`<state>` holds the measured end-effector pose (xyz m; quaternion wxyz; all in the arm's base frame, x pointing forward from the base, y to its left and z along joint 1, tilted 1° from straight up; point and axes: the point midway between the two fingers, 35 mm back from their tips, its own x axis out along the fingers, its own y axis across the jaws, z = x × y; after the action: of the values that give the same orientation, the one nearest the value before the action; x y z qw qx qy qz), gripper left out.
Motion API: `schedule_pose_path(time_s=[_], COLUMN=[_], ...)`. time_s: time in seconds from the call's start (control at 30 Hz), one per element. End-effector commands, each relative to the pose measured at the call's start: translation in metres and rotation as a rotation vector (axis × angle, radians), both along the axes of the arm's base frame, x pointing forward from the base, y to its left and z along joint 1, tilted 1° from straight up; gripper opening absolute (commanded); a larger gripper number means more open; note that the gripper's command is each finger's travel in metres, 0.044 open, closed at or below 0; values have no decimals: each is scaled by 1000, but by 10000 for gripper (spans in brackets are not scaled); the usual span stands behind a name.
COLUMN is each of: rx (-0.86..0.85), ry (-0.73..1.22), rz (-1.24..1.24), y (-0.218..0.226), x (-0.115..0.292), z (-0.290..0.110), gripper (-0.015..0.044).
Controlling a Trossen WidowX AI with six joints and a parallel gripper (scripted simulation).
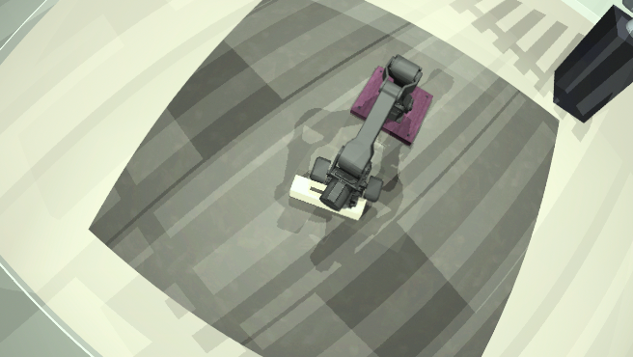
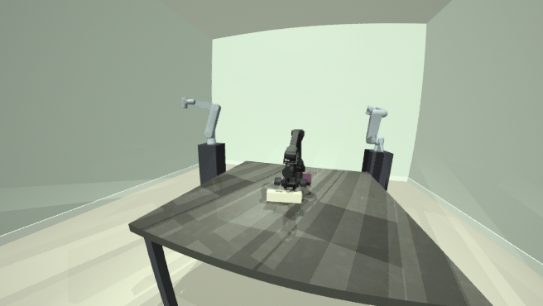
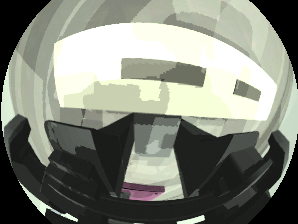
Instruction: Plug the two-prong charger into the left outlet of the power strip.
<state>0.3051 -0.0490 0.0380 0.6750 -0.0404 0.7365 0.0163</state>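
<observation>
The cream power strip (image 1: 299,185) (image 2: 284,196) (image 3: 90,60) lies on the table, partly under the arm in the top view. In the wrist view, a wide dark slot (image 3: 164,73) and a smaller dark slot (image 3: 247,90) show in its face. My gripper (image 2: 290,189) (image 3: 153,118) is over the strip's near side, shut on the grey charger (image 3: 156,142), which shows between the two black fingers. The charger's prongs are hidden, and I cannot tell whether they touch or enter an outlet. In the top and exterior views the charger is hidden by the arm or too small to tell.
The arm's maroon base plate (image 1: 421,108) (image 2: 307,179) (image 3: 145,192) is behind the strip. The table (image 1: 183,217) (image 2: 232,231) has streaked shadows. Two pale arms on dark pedestals (image 2: 212,163) (image 2: 377,165) stand beyond the table.
</observation>
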Motion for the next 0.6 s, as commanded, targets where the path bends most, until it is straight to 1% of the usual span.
schedule_pose_path(time_s=[0.0,0.57], rx=[2,2], ry=[-38,-38], rz=[1,1], y=[0,0], x=[9,7], z=[1,2], gripper=[0,0])
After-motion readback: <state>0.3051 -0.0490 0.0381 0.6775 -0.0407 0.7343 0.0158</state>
